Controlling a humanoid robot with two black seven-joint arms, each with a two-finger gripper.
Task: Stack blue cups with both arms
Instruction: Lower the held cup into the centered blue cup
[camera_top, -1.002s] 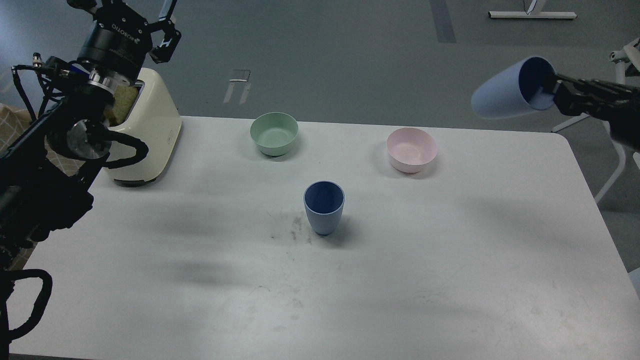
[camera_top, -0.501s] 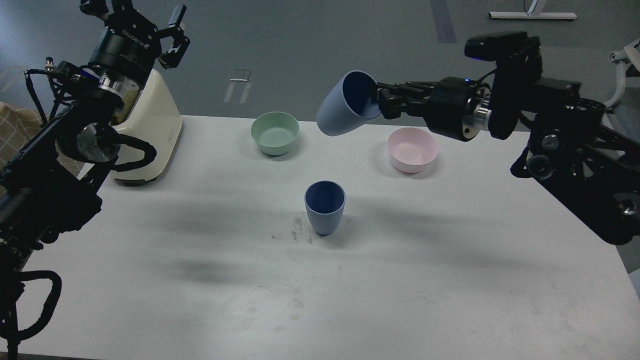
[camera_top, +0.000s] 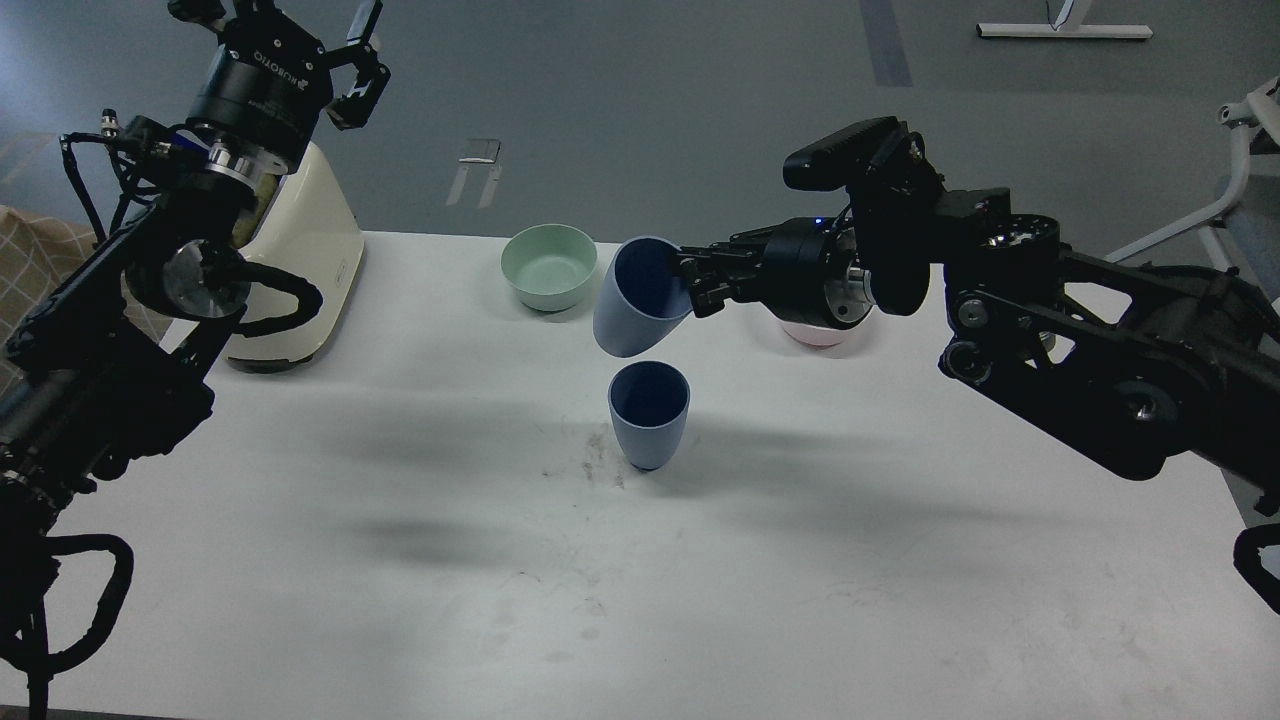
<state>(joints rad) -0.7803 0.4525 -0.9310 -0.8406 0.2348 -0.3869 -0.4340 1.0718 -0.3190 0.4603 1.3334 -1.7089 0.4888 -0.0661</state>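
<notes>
One blue cup (camera_top: 648, 414) stands upright near the middle of the white table (camera_top: 900, 560). My right gripper (camera_top: 688, 283) is shut on the rim of the second blue cup (camera_top: 634, 310), with one finger inside it. It holds that cup tilted in the air, base down and left, just above the standing cup. My left gripper (camera_top: 290, 15) is raised at the far left above a cream toaster. Its fingers are spread and it holds nothing.
A cream toaster (camera_top: 300, 270) stands at the table's back left. A green bowl (camera_top: 549, 265) sits at the back centre. A pink bowl (camera_top: 815, 332) at the back right is mostly hidden behind my right arm.
My right arm has swung in from the right with the held cup, moving left and down until it hangs just above the standing cup. My left arm has shifted only slightly.
</notes>
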